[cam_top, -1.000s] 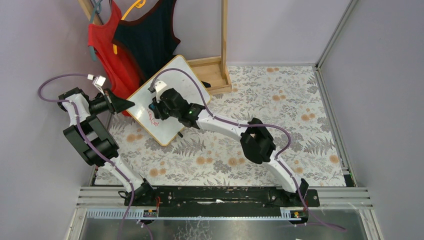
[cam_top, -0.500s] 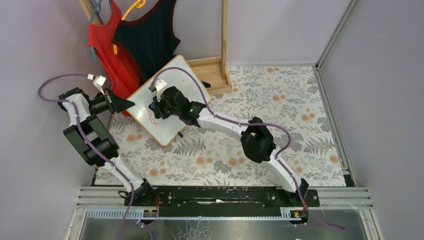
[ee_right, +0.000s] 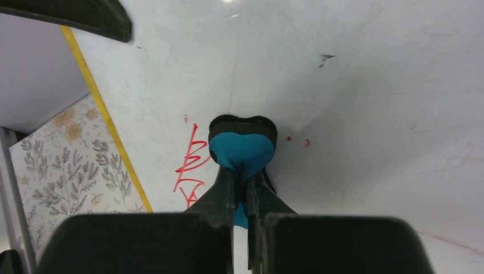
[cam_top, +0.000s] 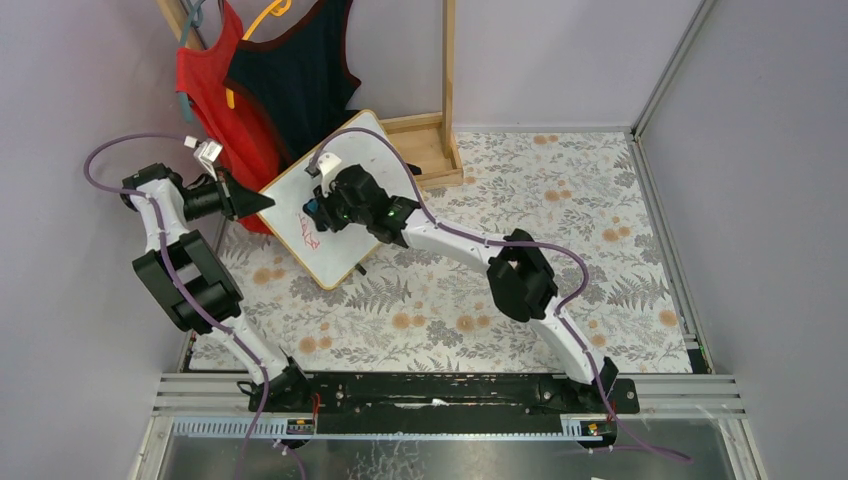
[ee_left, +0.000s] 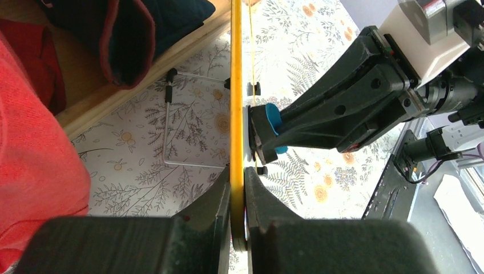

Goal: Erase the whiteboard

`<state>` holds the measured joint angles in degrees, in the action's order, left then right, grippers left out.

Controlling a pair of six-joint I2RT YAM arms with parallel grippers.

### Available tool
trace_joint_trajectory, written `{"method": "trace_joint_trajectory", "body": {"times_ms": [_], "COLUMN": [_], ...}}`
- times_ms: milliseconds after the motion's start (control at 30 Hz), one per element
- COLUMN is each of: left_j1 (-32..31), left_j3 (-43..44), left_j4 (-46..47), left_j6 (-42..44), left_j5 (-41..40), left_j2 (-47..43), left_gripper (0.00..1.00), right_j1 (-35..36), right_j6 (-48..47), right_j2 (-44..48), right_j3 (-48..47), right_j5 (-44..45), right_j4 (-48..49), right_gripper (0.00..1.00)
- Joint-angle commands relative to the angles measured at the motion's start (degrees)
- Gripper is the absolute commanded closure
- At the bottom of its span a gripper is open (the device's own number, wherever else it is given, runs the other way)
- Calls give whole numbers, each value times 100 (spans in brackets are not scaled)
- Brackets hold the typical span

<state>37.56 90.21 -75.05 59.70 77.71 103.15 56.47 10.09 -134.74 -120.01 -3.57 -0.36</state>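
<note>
The whiteboard (cam_top: 345, 255), white with a light wooden frame, stands tilted at the back left of the table. Red writing (cam_top: 305, 232) sits near its lower left edge. My left gripper (cam_top: 268, 201) is shut on the board's left edge, seen edge-on as a yellow strip (ee_left: 235, 85) between the fingers of the left gripper (ee_left: 237, 182). My right gripper (cam_top: 318, 206) is shut on a small blue eraser (ee_right: 242, 151), pressed flat against the white surface (ee_right: 371, 114) just right of the red writing (ee_right: 191, 165). The eraser (ee_left: 273, 117) also shows from the side.
A wooden clothes rack base (cam_top: 425, 145) stands right behind the board, with a red garment (cam_top: 215, 100) and a dark one (cam_top: 290, 75) hanging over it. The board's wire stand (ee_left: 165, 131) rests on the floral cloth (cam_top: 520, 180). Walls close in on the left and right.
My right gripper has slid the eraser up and to the right across the board. The left gripper and the board's clamped edge have shifted slightly upward, turning the board a little.
</note>
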Motion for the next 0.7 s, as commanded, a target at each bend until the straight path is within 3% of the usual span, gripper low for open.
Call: {"method": "trace_joint_trajectory", "body": {"times_ms": [0,367,667], "left_j1": [-69,-75,-87], "left_j3": [135,67,51], "left_j4": [-198,-123,-107], "left_j6": [18,-6,-8], "left_j5": [-454,-443,-459], "left_j2": [-301,-256,-244], "left_gripper": [100,100,100], "right_j1": [-820,-1086,-360], "right_j6": [-358,-255,-408], "right_j2": [81,126,107], "right_j3": [204,234,323], "right_j5": [1062,854,858], "right_j4": [337,320,417], "right_gripper": [100,100,100]}}
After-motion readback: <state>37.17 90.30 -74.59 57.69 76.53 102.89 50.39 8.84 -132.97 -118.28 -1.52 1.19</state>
